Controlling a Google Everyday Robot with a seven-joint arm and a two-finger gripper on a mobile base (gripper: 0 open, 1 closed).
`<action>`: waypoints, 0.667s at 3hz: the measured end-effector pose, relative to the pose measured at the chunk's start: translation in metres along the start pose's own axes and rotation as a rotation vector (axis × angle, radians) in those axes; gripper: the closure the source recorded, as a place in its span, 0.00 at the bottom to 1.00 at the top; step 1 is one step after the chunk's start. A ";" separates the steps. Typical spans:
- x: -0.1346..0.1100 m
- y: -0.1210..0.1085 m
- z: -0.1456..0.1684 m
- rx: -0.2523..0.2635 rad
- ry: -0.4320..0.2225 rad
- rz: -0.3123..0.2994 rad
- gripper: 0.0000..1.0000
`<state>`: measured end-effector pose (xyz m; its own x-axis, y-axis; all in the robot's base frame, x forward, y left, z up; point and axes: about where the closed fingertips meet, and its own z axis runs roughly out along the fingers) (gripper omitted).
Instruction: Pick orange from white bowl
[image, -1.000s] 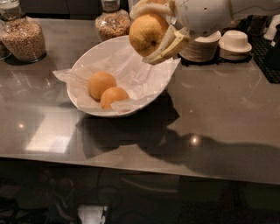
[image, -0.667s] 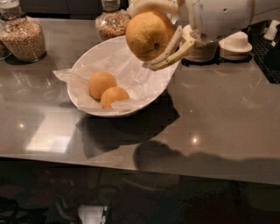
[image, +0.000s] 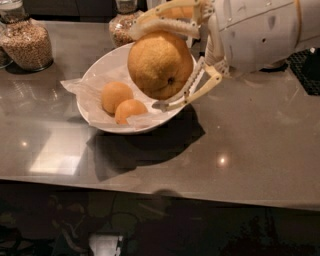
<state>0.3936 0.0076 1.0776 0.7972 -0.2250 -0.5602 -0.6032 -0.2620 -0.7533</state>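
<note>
My pincer (image: 146, 70) pinches the pitted, dull yellowish round orange (image: 160, 65) across its middle, above the wide glossy white bowl (image: 129, 130). I judge it firm and hefty, with a grippy peel.

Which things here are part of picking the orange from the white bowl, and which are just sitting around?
Job: orange, held in the gripper, out of the white bowl.
Just there: two fruits in the bowl; grain jar; second jar; grey counter.
</note>
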 end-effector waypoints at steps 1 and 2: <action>-0.016 0.023 0.008 -0.034 -0.054 0.003 1.00; -0.016 0.023 0.008 -0.034 -0.054 0.003 1.00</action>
